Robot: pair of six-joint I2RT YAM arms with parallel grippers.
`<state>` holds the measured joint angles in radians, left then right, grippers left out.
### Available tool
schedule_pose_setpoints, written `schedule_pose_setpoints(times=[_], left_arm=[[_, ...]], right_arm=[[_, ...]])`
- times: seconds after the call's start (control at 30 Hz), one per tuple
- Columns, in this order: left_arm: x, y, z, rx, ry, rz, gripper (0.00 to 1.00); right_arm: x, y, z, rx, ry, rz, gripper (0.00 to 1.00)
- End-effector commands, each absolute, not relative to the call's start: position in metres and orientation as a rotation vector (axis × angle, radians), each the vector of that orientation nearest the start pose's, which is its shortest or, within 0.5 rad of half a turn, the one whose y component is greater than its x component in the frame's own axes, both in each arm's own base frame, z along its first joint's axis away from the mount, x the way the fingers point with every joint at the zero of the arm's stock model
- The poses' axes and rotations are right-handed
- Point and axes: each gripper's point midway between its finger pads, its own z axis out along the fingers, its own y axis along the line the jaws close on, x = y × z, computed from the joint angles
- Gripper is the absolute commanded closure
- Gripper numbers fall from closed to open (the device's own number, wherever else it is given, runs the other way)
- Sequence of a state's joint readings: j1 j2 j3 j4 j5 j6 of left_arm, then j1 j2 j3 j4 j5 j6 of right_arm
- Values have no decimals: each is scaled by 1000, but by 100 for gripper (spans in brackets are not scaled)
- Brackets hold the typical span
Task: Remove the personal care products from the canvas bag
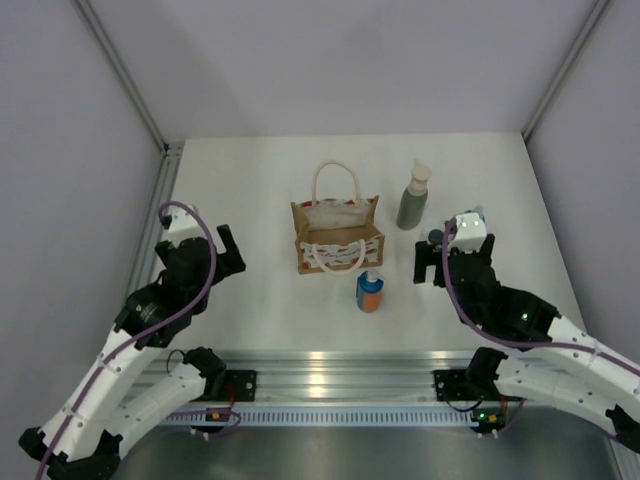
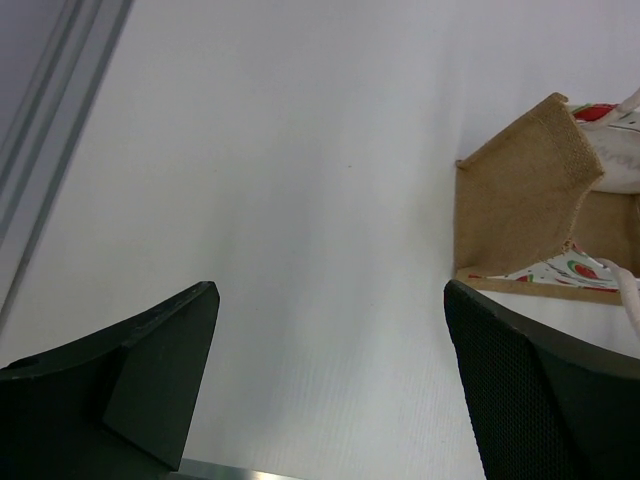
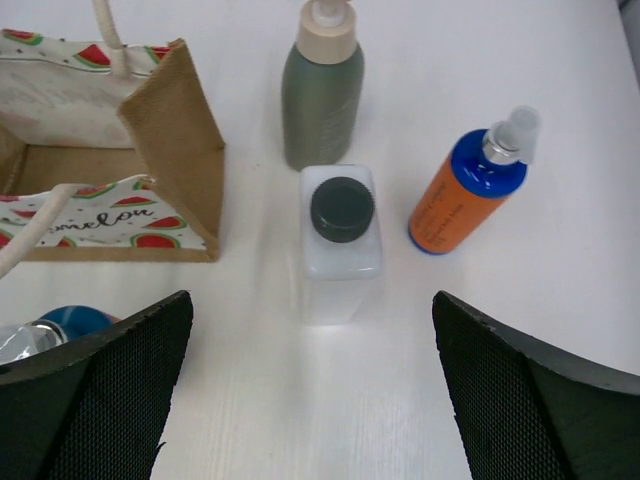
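Note:
The canvas bag (image 1: 337, 235) stands open at the table's middle, its watermelon-print lining showing; it also shows in the left wrist view (image 2: 530, 195) and the right wrist view (image 3: 175, 150). The grey-green pump bottle (image 1: 413, 198) (image 3: 321, 90), the white squarish bottle (image 3: 341, 235) and the orange bottle (image 3: 468, 195) stand right of the bag. The short blue-and-orange bottle (image 1: 370, 291) stands in front of the bag. My right gripper (image 1: 432, 262) (image 3: 312, 330) is open and empty, just short of the white bottle. My left gripper (image 1: 230, 255) (image 2: 330, 300) is open and empty, left of the bag.
White walls and metal rails (image 1: 165, 160) close in the table on three sides. The aluminium front rail (image 1: 340, 365) carries both arm bases. In the top view my right wrist hides most of the white and orange bottles.

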<state>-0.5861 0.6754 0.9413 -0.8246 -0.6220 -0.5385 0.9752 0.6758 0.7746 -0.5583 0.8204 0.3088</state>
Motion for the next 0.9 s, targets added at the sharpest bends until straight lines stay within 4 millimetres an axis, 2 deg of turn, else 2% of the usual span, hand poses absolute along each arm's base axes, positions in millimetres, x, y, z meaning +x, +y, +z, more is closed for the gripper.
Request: schedule_pose_setpoints(times=[0.0, 0.1, 0.23, 0.43, 0.87], left_arm=[[218, -27, 256, -300, 1946, 40, 2], [214, -17, 261, -312, 1914, 72, 2], [207, -17, 252, -298, 1912, 35, 2], [201, -16, 258, -307, 1880, -11, 2], [196, -9, 264, -348, 1832, -27, 2]], right_arm=[[209, 79, 252, -47, 1862, -29, 0], [203, 71, 257, -29, 1849, -8, 1], [196, 59, 261, -9, 1831, 9, 1], [188, 45, 267, -5, 1805, 16, 0], [187, 45, 274, -19, 1793, 27, 1]])
